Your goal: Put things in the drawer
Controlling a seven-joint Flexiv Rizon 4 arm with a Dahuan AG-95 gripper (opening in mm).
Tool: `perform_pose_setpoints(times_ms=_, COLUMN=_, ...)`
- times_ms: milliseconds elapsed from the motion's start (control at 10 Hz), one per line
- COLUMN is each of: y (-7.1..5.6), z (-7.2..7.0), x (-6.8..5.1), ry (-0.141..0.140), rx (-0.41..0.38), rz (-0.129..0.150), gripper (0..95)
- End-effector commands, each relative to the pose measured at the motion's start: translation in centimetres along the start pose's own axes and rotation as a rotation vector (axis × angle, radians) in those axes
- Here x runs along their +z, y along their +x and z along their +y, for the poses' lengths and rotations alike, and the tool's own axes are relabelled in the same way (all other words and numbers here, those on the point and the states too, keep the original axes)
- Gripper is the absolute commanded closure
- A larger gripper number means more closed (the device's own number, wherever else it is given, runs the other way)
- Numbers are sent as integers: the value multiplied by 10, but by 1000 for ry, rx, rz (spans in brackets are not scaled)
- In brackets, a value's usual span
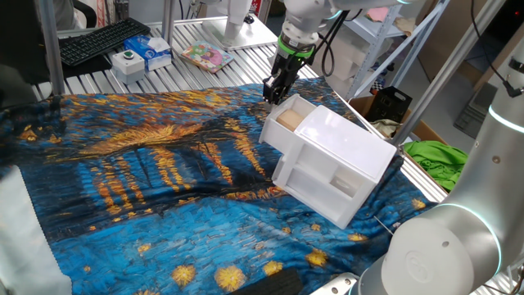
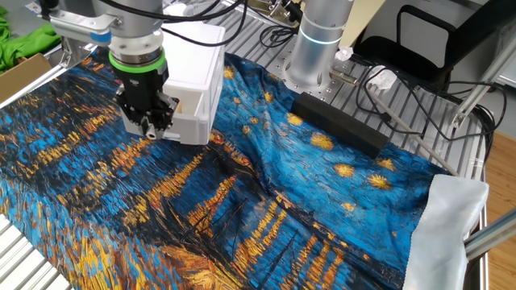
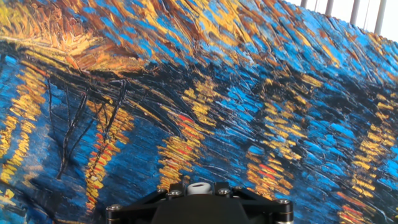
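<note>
Painted cloth (image 1: 164, 164) surrounds cabinet (image 1: 344, 164); keyboard (image 1: 98, 39) behind.

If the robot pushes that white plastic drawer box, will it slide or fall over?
The white cabinet looks hollow and thin-walled, so it is probably light and would likely slide or shift easily. It sits on a wrinkled painted cloth, which might bunch up and drag. It looks low and boxy, so tipping seems less likely than sliding.
</note>
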State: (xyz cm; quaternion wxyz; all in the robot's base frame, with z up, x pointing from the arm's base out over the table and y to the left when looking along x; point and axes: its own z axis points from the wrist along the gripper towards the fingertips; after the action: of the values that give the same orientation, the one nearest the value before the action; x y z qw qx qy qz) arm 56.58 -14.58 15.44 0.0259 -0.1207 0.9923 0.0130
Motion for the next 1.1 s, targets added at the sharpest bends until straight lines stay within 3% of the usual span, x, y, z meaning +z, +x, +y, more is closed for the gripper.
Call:
perform_pose_setpoints(times_ms=100, y=-1, z=0, x=0, ry=-3, rx=0, rz=0, gripper=950)
perform_pose_setpoints(times_ms=1100, y=3, z=4, x=1, ry=5, rx=0, rz=-1, gripper=950)
